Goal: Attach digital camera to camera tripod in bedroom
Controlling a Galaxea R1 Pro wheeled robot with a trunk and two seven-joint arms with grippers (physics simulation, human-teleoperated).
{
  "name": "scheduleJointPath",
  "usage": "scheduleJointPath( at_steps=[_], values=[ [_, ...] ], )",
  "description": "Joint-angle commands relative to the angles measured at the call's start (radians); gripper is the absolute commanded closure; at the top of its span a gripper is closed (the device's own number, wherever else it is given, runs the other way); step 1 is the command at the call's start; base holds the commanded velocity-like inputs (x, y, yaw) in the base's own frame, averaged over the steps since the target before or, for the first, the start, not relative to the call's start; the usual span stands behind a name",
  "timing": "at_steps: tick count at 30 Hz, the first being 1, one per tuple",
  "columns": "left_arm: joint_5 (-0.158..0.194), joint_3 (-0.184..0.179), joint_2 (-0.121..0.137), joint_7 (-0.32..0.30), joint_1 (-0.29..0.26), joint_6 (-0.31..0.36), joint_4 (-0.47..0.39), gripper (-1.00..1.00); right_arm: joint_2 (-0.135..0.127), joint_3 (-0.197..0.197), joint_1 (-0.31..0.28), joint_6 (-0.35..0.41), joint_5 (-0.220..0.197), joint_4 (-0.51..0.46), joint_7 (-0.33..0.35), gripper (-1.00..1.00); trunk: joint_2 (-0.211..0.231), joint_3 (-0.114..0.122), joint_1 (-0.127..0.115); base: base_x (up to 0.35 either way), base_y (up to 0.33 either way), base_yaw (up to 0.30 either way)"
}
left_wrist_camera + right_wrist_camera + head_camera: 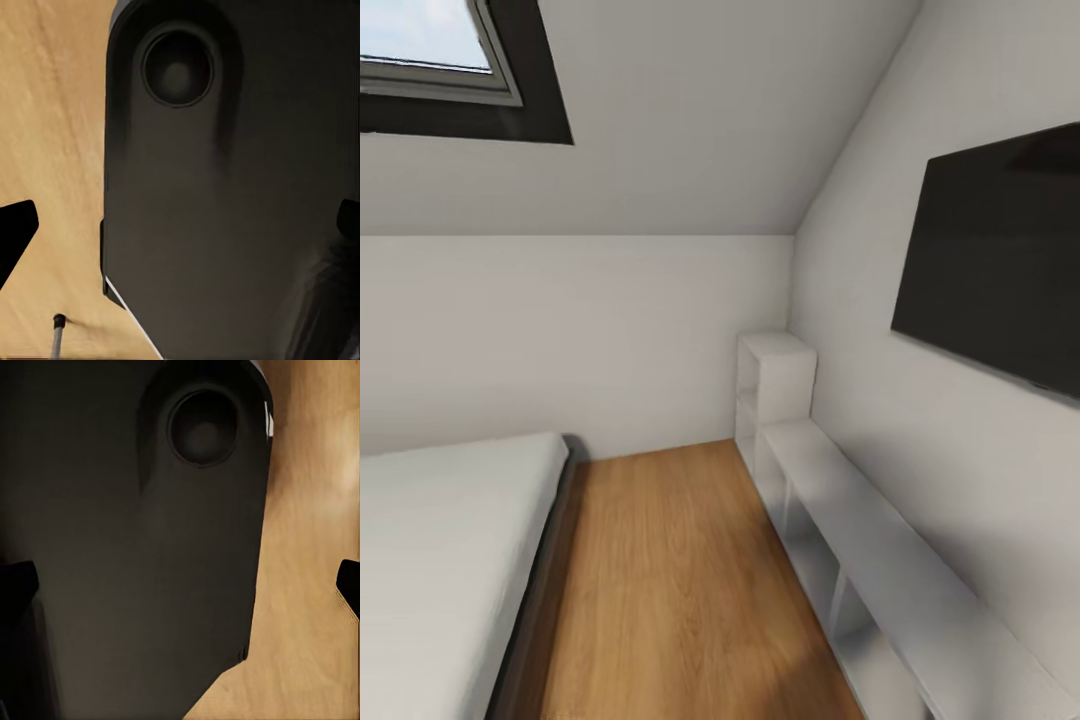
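Note:
I am in the bedroom, facing a corner with a light wood floor (670,570) and white walls. The digital camera is out of view. My left gripper (180,225) hangs open over my own dark base (225,187), with nothing between its black fingertips (15,234). My right gripper (181,585) is also open and holds nothing, its fingertips (349,583) spread wide over the base (135,547) and the floor. A thin silver rod with a dark end (58,331) stands on the floor in the left wrist view; I cannot tell whether it is a leg of the camera tripod.
A bed with a white mattress (440,560) fills the near left. A low white cube shelf (860,560) runs along the right wall to a taller unit (775,390) in the corner. A black screen (1000,260) hangs above it. A skylight (430,50) is overhead.

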Motion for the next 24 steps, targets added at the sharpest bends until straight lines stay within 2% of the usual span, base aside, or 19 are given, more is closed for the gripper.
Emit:
scheduleJointPath(
  at_steps=[1, 5, 12, 16, 17, 21, 24],
  values=[
    [0.031, 0.002, -0.002, 0.003, 0.000, 0.003, -0.009, -1.00, 0.000, 0.000, 0.000, -0.002, 0.001, 0.000, -0.001, -1.00, 0.000, -0.001, 0.000, 0.000, 0.000, 0.269],
    [0.071, 0.005, -0.003, 0.006, 0.000, 0.010, -0.025, -1.00, 0.002, 0.001, 0.000, -0.002, 0.000, 0.000, -0.004, -1.00, 0.000, -0.001, 0.000, 0.000, 0.000, 0.269],
    [0.086, 0.008, 0.003, 0.005, 0.001, -0.001, -0.024, -1.00, -0.001, -0.001, 0.000, -0.015, 0.001, 0.001, -0.005, -1.00, 0.000, -0.001, 0.000, 0.000, 0.000, 0.272],
    [0.112, 0.008, 0.003, 0.004, 0.000, -0.001, -0.024, -1.00, -0.002, -0.003, 0.000, -0.025, -0.002, 0.001, -0.005, -1.00, 0.000, -0.001, 0.000, 0.000, 0.000, 0.272],
    [0.152, 0.007, 0.003, 0.004, 0.001, -0.002, -0.025, -1.00, -0.004, -0.003, 0.000, -0.028, -0.003, 0.002, -0.006, -1.00, 0.000, -0.001, 0.000, 0.000, 0.000, 0.272],
    [0.204, 0.006, 0.004, 0.004, 0.000, -0.003, -0.026, -1.00, -0.005, -0.004, 0.000, -0.029, -0.003, 0.002, -0.006, -1.00, 0.000, -0.001, 0.000, 0.000, 0.000, 0.272],
    [0.223, 0.003, 0.003, 0.004, 0.000, -0.002, -0.028, -1.00, -0.007, -0.004, 0.000, -0.030, -0.004, 0.003, -0.007, -1.00, 0.000, -0.001, 0.000, 0.000, 0.000, 0.272]
  ],
)
